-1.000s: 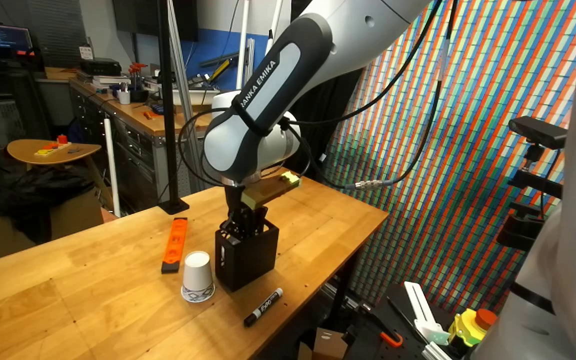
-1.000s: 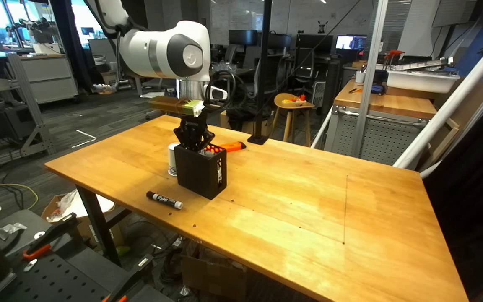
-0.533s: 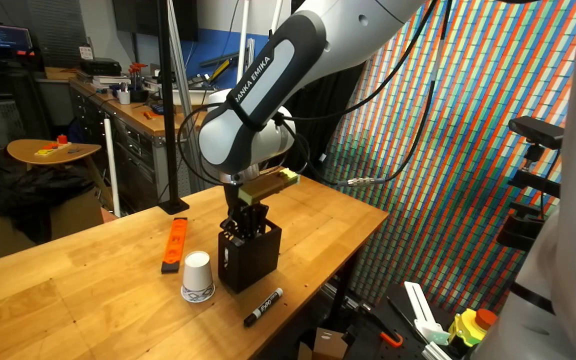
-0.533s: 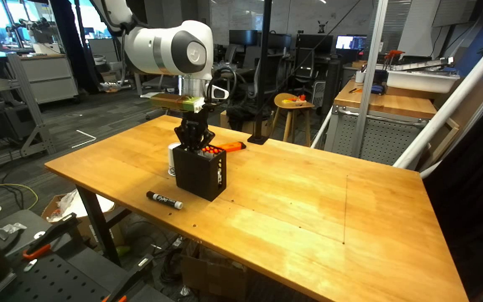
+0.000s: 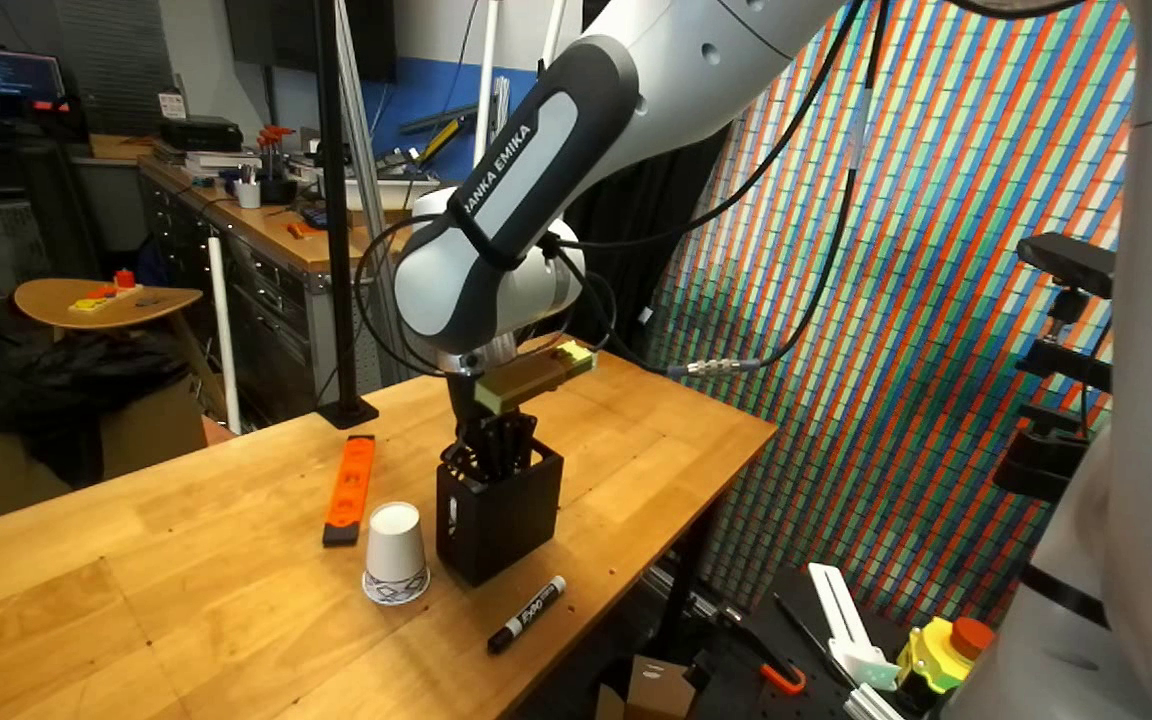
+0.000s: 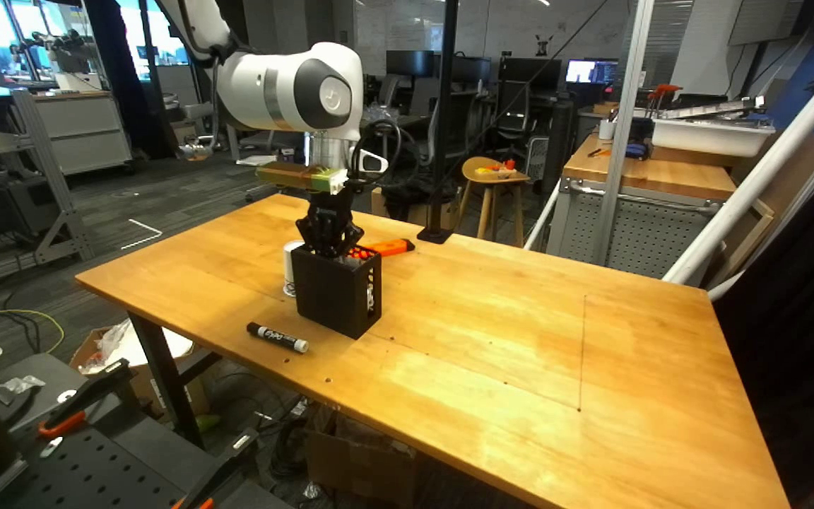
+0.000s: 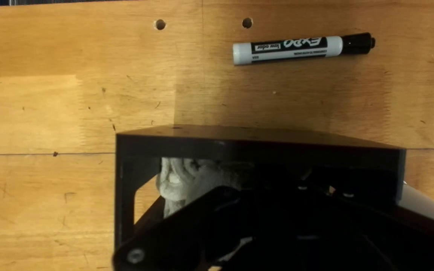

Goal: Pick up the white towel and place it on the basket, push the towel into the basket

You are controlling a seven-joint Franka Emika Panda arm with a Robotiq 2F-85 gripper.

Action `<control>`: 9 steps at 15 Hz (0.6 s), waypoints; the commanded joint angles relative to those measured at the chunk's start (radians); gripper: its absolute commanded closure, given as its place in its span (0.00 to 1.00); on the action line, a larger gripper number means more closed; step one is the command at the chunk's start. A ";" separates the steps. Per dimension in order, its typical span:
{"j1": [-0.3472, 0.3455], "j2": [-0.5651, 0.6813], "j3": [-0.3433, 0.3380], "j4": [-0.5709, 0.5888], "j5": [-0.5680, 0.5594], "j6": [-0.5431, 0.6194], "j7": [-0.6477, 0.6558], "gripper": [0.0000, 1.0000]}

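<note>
The black basket point(image 5: 506, 525) stands upright on the table, also seen in an exterior view point(image 6: 333, 293). The white towel point(image 7: 175, 178) is bunched inside it at its left end in the wrist view. Some of it shows through the basket's side cut-out point(image 6: 370, 290). My gripper point(image 6: 333, 251) points down at a slight tilt with its fingertips below the basket's rim, hidden by the wall. Its finger links converge to the middle in the wrist view point(image 7: 266, 184), so it looks shut. The tips are too dark to show whether they touch the towel.
An upside-down white paper cup point(image 5: 396, 555) stands close beside the basket. An orange level point(image 5: 350, 490) lies behind the cup. A black-and-white marker point(image 7: 303, 49) lies near the table edge, in front of the basket point(image 6: 278, 338). A black post point(image 6: 442, 141) rises at the table's far edge.
The basket has shifted slightly, away from the cup, and the gripper has moved along with it. The gripper rose a little, then came down slightly in the last half second.
</note>
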State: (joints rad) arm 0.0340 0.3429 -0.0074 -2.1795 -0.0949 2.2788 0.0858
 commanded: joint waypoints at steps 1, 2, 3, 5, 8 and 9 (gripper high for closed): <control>-0.004 0.022 -0.006 0.008 0.009 -0.010 0.008 0.94; -0.005 0.029 -0.005 0.005 0.013 -0.008 0.009 0.93; -0.005 0.038 -0.002 0.002 0.019 -0.004 0.009 0.94; -0.006 0.054 0.004 -0.002 0.031 0.001 0.007 0.93; -0.008 0.081 0.019 -0.010 0.069 0.024 -0.003 0.94; -0.009 0.091 0.027 -0.013 0.089 0.034 -0.009 0.94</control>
State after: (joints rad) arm 0.0278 0.3848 -0.0046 -2.1835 -0.0605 2.2796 0.0882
